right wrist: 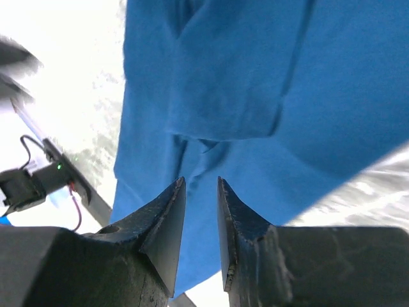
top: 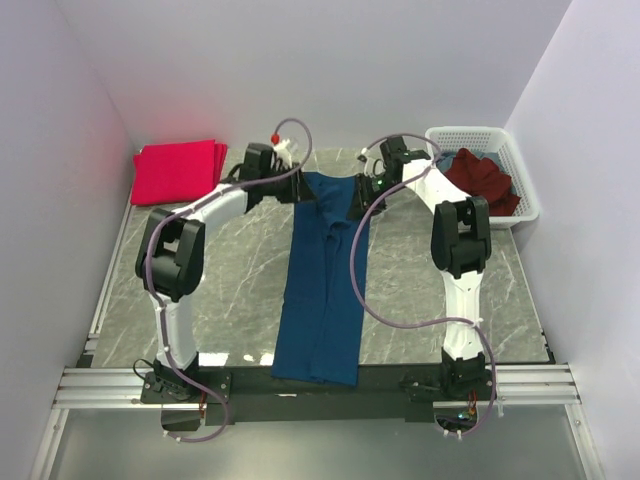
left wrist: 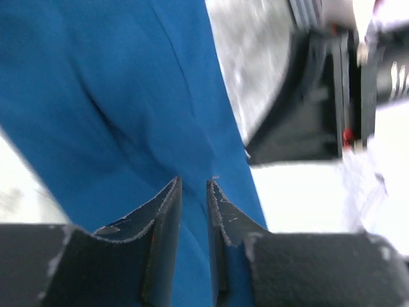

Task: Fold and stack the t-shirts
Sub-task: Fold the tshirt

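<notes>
1. Hovering side by side over the far end of a blue shirt (top: 320, 290), the left gripper (left wrist: 193, 182) and right gripper (right wrist: 201, 182) each show fingers parted by a narrow gap. Creased cloth fills the view beyond the tips, and nothing appears pinched between either pair.
2. The blue shirt lies down the middle of the table (top: 240, 270) as a long narrow strip with its sides already folded in. It runs from between the two grippers to the near edge, where its end reaches the rail between the arm bases.
3. Red shirts (top: 180, 170) sit folded in a flat pile at the far left corner. A maroon shirt (top: 485, 180) lies crumpled in the white basket (top: 470, 132) at the far right, not yet folded.
4. Judging from this layout, the lengthwise folds on the blue shirt are finished and the crosswise fold is the step in hand.
5. The next move likely calls for both grippers to close on the two far corners together, catching every layer of the strip. They would then lift evenly and carry that end toward the near edge so the halves meet squarely.
6. An uneven pinch or uneven lift could let the tucked sides slip open. After that fold, the shirt would probably go to the red pile.
</notes>
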